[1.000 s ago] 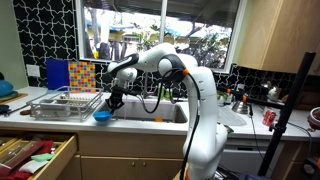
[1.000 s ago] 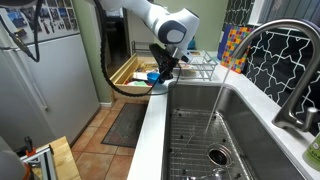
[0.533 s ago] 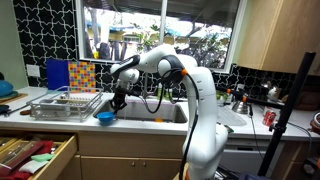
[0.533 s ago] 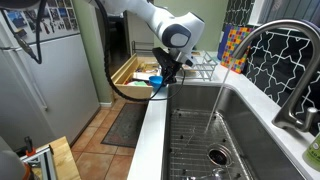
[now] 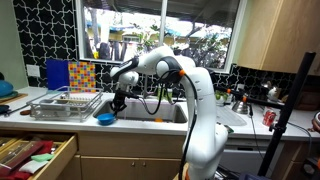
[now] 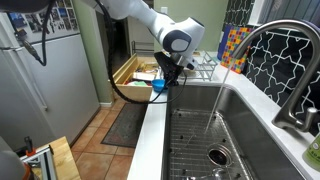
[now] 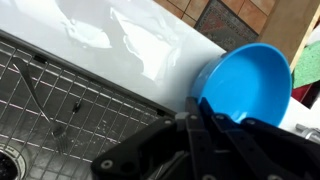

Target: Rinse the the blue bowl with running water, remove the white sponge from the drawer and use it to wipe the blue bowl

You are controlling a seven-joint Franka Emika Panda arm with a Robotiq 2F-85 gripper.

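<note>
My gripper is shut on the rim of the blue bowl, holding it tilted at the sink's near left corner. The bowl also shows in the other exterior view and fills the upper right of the wrist view, where my gripper pinches its edge. The sink has a wire grid on its bottom, and water runs from the faucet. The light-wood drawer stands open at the lower left. The white sponge is not visible.
A wire dish rack stands on the counter left of the sink. Red and green cloth-like items lie in the open drawer. A red can and bottles sit right of the sink. A refrigerator stands across the floor.
The gripper with the blue bowl has moved slightly toward the sink. The water keeps running.
</note>
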